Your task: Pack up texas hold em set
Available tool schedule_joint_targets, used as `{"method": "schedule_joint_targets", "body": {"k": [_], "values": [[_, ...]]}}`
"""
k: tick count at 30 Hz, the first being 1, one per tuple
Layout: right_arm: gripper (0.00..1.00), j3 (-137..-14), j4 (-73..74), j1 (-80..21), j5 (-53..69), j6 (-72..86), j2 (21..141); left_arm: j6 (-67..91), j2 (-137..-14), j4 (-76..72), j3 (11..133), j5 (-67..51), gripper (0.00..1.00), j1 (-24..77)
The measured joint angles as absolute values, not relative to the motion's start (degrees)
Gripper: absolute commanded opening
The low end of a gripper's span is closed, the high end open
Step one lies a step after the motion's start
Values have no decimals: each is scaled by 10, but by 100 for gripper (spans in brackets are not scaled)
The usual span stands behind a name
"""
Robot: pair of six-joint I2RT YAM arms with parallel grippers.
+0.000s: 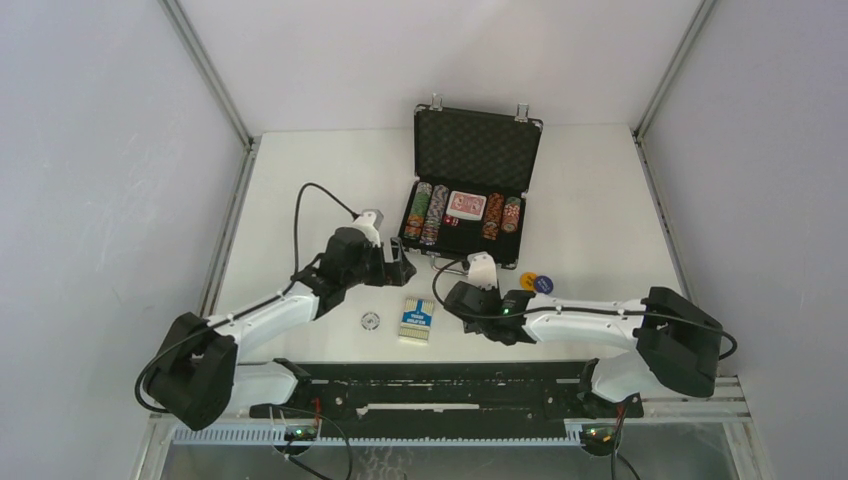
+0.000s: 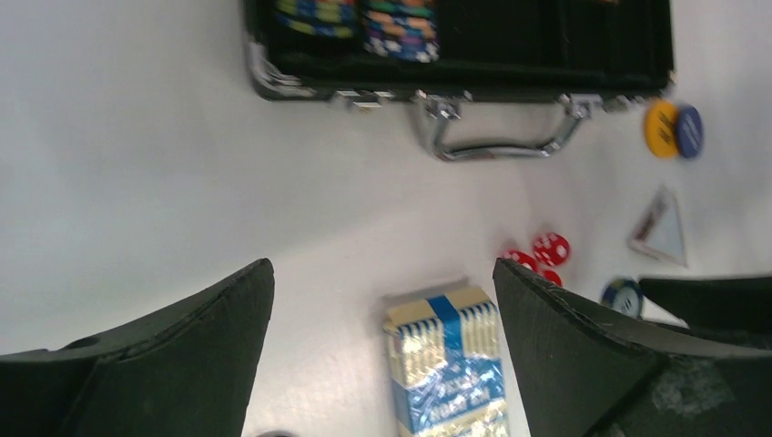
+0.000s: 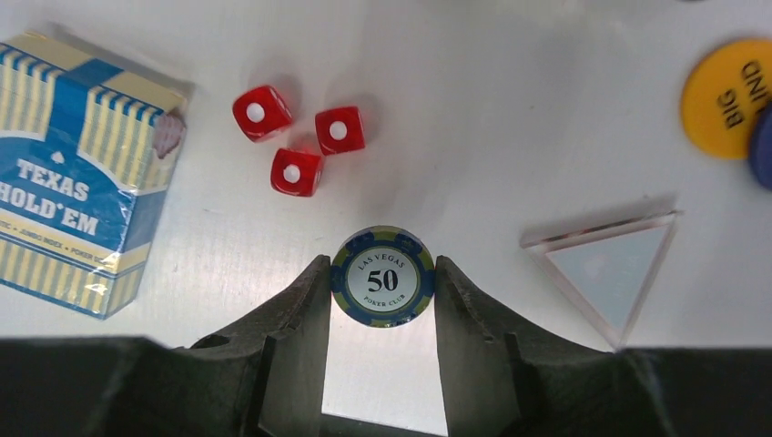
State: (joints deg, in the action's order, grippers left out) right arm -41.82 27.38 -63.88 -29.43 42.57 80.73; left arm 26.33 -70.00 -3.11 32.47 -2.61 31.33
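The black briefcase (image 1: 477,148) lies open at the back with rows of poker chips (image 1: 427,212), red-backed cards (image 1: 465,205) and its silver handle (image 2: 496,137). My right gripper (image 3: 380,261) is shut on a blue-and-green "50" poker chip (image 3: 382,276) held just above the table, a finger touching each side. Three red dice (image 3: 296,137) lie just beyond it, the clear triangle piece (image 3: 610,264) to its right. My left gripper (image 2: 381,266) hangs open above the blue card box (image 2: 446,364), holding nothing.
A yellow button (image 3: 733,96) and a blue button (image 3: 763,146) lie near the case's handle. A silver round piece (image 1: 371,321) rests left of the card box (image 1: 417,319). The two grippers (image 1: 400,262) (image 1: 452,300) work close together in front of the case.
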Motion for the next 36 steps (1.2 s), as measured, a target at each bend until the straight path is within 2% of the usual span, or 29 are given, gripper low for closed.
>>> {"method": "schedule_joint_targets", "body": {"k": [15,36], "values": [[42,-368,161,-624,-301,260,694,311,-752,-88,357,-273,85,348],[42,-368,108,-671,-249,180,654,387,-873,-198,376,-406,73,354]]}}
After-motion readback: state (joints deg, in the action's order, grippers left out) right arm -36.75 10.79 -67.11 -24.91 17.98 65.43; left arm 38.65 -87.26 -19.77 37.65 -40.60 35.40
